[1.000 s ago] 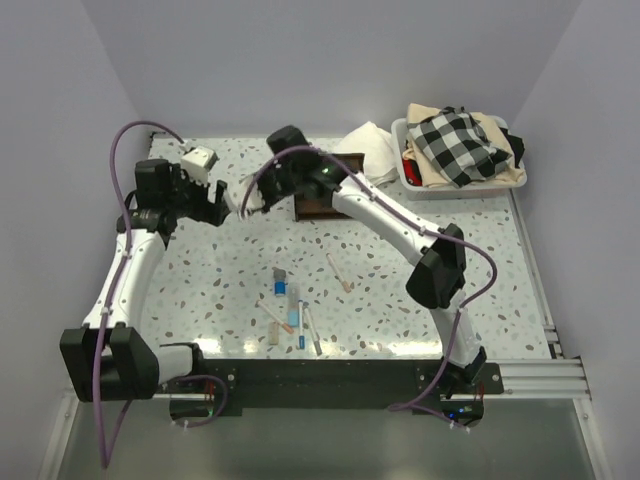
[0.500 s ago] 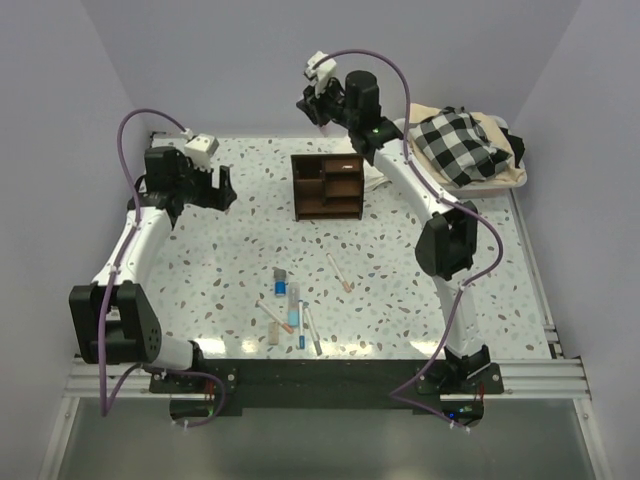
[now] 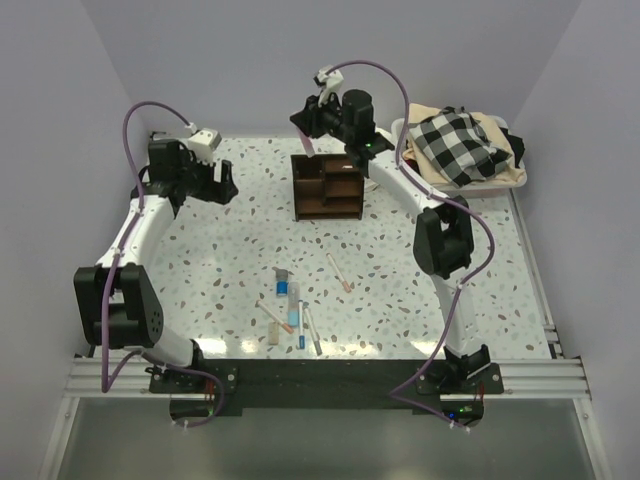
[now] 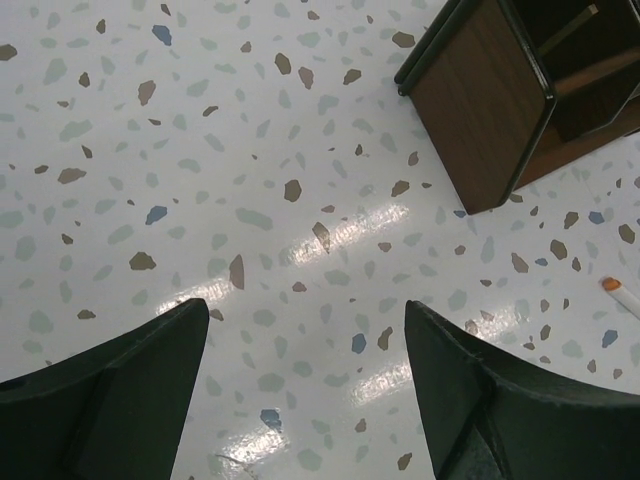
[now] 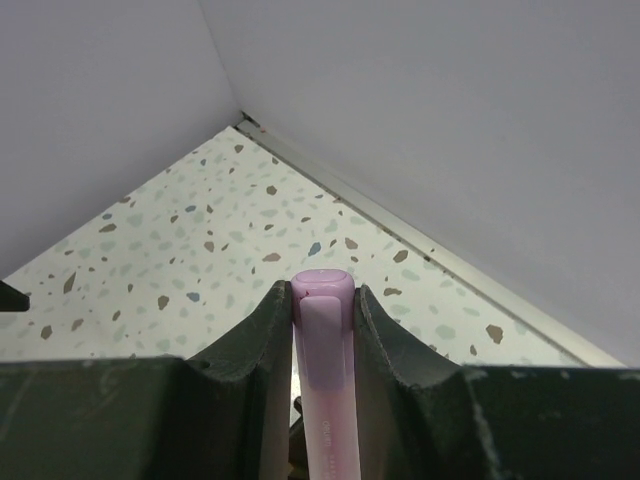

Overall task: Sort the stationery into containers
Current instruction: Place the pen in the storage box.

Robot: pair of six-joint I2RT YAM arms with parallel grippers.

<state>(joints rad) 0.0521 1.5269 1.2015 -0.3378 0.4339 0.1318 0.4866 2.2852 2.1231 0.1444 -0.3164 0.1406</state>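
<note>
The right gripper (image 5: 322, 305) pinches a pink marker (image 5: 325, 400) above the far side of the brown organizer (image 3: 327, 188), while the left gripper (image 4: 305, 350) hovers left of it, fingers spread.

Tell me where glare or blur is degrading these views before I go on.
Left wrist: glare streaks on the tabletop between the open left fingers; the wooden organizer reads sharp. Right wrist: the pink marker clamped in the right fingers is soft, too close to the lens. Top external: even light, mild sheen along the near edge by the loose pens.
</note>
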